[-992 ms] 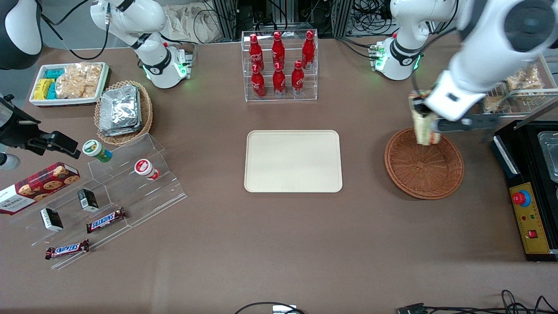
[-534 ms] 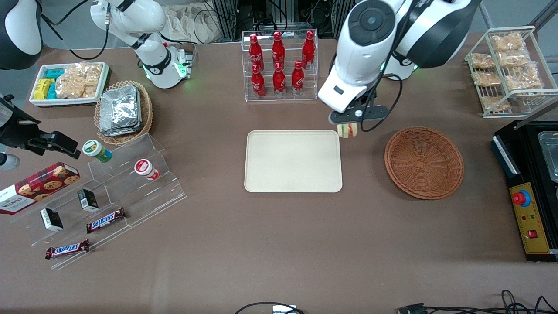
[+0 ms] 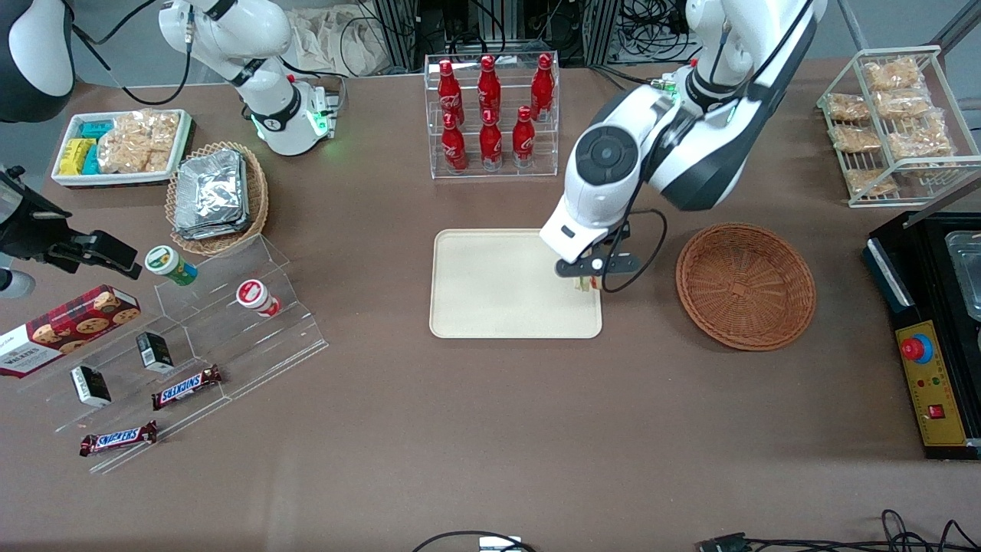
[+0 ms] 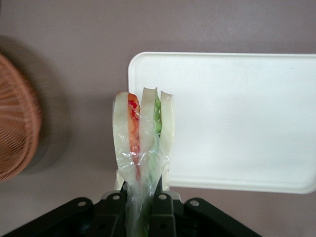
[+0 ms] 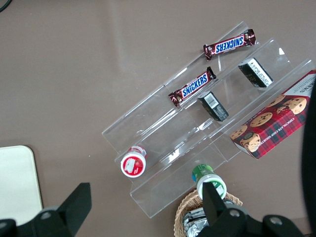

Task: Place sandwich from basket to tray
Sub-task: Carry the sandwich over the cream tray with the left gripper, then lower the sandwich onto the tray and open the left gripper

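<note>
Over the tray (image 3: 498, 284) edge nearest the basket (image 3: 745, 286), front view, gripper (image 3: 586, 282) fingers clamped on the sandwich (image 3: 585, 284), wicker basket holding nothing, wrist view, sandwich (image 4: 143, 136) upright with red and green filling showing, partly over the tray (image 4: 237, 118) corner

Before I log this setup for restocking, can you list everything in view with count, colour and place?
sandwich: one, white with red and green filling, held over the tray's edge nearest the brown basket
tray: one, cream, table centre
brown basket: one, empty, toward the working arm's end
cola bottles: six, red, in a clear rack farther from the camera than the tray
foil packs: silver stack, in a lighter basket toward the parked arm's end
Snickers bars: two, brown, on the clear stepped stand
cookie box: one, red, beside that stand
gripper: black, shut on the sandwich
</note>
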`<move>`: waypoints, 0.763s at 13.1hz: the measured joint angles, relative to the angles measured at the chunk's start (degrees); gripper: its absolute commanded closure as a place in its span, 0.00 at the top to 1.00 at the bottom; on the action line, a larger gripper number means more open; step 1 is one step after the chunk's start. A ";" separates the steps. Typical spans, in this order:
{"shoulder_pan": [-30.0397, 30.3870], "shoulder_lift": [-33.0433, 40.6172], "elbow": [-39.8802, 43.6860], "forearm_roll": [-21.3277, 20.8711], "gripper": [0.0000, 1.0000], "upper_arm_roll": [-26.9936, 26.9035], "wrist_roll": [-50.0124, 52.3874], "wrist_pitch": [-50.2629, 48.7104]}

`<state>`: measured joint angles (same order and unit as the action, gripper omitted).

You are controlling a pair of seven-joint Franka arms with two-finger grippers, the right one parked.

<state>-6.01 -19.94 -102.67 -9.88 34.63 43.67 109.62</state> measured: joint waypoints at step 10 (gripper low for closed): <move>0.01 -12.10 -4.97 -7.60 0.00 -0.21 1.16 14.86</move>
<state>-6.00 -32.04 -107.64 -17.48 34.42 44.82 124.48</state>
